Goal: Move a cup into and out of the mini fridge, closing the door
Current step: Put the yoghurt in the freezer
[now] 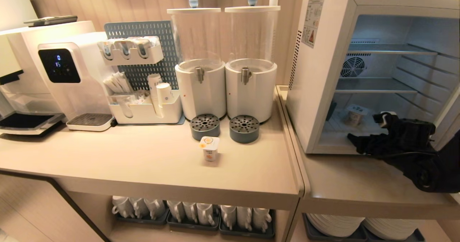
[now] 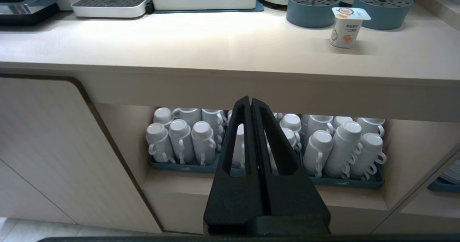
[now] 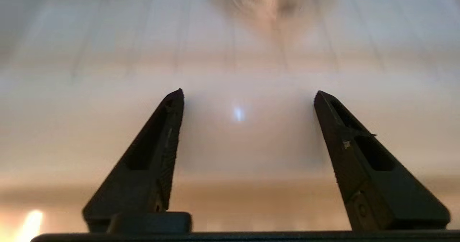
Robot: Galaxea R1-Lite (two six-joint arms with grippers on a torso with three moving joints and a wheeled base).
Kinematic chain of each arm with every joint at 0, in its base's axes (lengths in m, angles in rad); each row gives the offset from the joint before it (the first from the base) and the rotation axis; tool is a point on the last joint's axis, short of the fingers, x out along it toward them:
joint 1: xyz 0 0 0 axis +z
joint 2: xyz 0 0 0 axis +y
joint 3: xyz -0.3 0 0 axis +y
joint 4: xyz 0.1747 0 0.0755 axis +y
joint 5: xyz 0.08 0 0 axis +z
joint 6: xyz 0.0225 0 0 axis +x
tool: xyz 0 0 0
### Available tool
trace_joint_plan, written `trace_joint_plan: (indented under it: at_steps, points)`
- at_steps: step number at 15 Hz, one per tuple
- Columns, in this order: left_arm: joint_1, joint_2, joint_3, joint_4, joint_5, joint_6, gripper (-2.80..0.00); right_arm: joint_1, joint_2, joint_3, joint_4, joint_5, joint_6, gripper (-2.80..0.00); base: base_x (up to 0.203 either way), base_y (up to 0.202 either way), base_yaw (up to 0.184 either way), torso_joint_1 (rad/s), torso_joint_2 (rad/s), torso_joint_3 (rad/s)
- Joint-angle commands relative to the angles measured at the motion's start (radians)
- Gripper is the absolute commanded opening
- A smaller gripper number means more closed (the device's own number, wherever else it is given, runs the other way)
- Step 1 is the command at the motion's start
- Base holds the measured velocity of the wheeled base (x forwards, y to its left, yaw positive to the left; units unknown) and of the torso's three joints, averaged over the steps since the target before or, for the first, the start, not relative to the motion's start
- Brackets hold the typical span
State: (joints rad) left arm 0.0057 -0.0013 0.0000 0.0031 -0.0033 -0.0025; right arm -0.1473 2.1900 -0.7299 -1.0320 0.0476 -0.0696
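The white mini fridge [image 1: 323,73] stands open at the right end of the counter. Its door [image 1: 451,117] shows only as a pale strip at the right edge of the head view. A small sealed cup [image 1: 355,114] stands on the fridge's bottom floor. A second cup [image 1: 209,148] with an orange label stands on the counter, also seen as the cup [image 2: 345,28] in the left wrist view. My right gripper [image 1: 366,130] is at the fridge's mouth just in front of the inner cup, open [image 3: 248,92], with nothing between its fingers. My left gripper [image 2: 250,100] is shut and empty below the counter's edge.
Two drink dispensers [image 1: 222,65] with grey drip cups [image 1: 244,128] stand behind the counter cup. A water machine [image 1: 68,76] and an organiser [image 1: 143,91] are to the left. Stacked mugs [image 2: 179,137] fill trays under the counter. Flat shelves [image 1: 373,85] cross the fridge.
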Motion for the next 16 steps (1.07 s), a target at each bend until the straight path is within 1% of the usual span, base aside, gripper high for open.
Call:
trace_joint_plan:
  at_steps: [1,2,4,7,9,11,13,14,15,16]
  points:
    - [0.0,0.001,0.002,0.0,0.0,-0.001,-2.8,-0.002,-0.097,0.101,-0.076,0.01,0.002,-2.5,0.0,0.0,0.0,0.0,0.0,0.0]
    - [0.0,0.001,0.002,0.0,0.0,-0.001,-2.8,-0.003,-0.139,0.152,-0.104,0.026,0.003,-2.8,0.0,0.0,0.0,0.0,0.0,0.0]
    - [0.0,0.001,0.003,0.0,0.0,-0.001,-2.8,-0.012,-0.226,0.223,-0.136,0.046,0.005,-2.8,0.0,0.0,0.0,0.0,0.0,0.0]
    - [0.0,0.001,0.002,0.0,0.0,-0.001,-2.8,-0.028,-0.385,0.331,-0.142,0.104,0.009,-2.8,0.0,0.0,0.0,0.0,0.0,0.0]
    - [0.0,0.001,0.002,0.0,0.0,-0.001,-2.8,-0.036,-0.529,0.411,-0.134,0.135,0.011,-2.8,0.0,0.0,0.0,0.0,0.0,0.0]
    - [0.0,0.001,0.002,0.0,0.0,0.0,-2.8,-0.039,-0.709,0.474,-0.091,0.163,0.012,-2.8,0.0,0.0,0.0,0.0,0.0,0.0]
    - [0.0,0.001,0.002,0.0,0.0,-0.001,-2.8,-0.041,-0.941,0.504,0.028,0.196,0.015,-2.8,0.0,0.0,0.0,0.0,0.0,0.0]
    - [0.0,0.001,0.002,0.0,0.0,0.001,-2.8,-0.041,-1.079,0.507,0.12,0.218,0.023,-2.8,0.0,0.0,0.0,0.0,0.0,0.0]
    - [0.0,0.001,0.002,0.0,0.0,0.001,-2.8,-0.041,-1.234,0.498,0.244,0.246,0.033,-2.8,0.0,0.0,0.0,0.0,0.0,0.0]
    - [0.0,0.001,0.002,0.0,0.0,0.001,-2.8,-0.041,-1.384,0.476,0.403,0.275,0.043,-2.8,0.0,0.0,0.0,0.0,0.0,0.0]
